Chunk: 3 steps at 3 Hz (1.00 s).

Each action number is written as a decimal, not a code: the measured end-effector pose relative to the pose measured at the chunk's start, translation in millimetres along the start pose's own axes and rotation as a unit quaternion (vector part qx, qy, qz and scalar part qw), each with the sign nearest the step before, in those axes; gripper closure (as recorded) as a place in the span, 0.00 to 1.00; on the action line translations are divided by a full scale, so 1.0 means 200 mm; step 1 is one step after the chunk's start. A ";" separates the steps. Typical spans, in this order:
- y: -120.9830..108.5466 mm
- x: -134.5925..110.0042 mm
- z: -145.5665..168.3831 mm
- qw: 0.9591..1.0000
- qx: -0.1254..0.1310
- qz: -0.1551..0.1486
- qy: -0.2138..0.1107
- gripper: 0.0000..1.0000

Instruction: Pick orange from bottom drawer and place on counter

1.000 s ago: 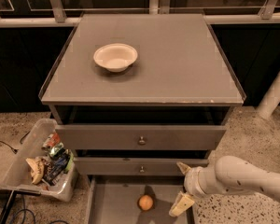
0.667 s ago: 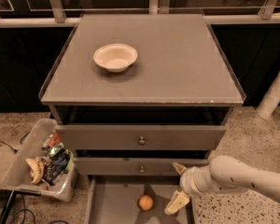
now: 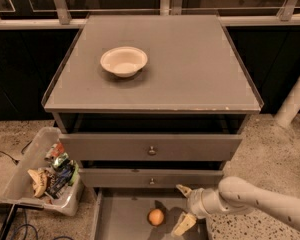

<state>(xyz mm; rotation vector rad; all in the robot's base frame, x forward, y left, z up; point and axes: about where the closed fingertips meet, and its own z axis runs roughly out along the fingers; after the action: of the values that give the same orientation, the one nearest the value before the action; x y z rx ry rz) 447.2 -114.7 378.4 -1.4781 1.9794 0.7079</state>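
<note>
Hovering pincer (image 3: 183,207) spread beside orange (image 3: 156,217) | bottom drawer (image 3: 122,219) front cut off

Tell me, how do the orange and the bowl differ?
The orange is small, round and orange; the bowl is wider, white and hollow. The orange lies in the open bottom drawer; the bowl sits up on the counter. The gripper, open, hangs just right of the orange, far from the bowl. Shared: neither is held.
</note>
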 end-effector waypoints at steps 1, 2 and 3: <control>0.04 0.12 0.15 0.999 -0.023 -0.013 -0.033 0.00; 0.10 0.23 0.32 0.998 -0.040 -0.033 -0.044 0.00; 0.10 0.23 0.33 0.998 -0.040 -0.033 -0.043 0.00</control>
<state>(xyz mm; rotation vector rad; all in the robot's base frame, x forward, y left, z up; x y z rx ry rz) 424.9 -94.3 302.0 -1.5262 1.8492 0.8175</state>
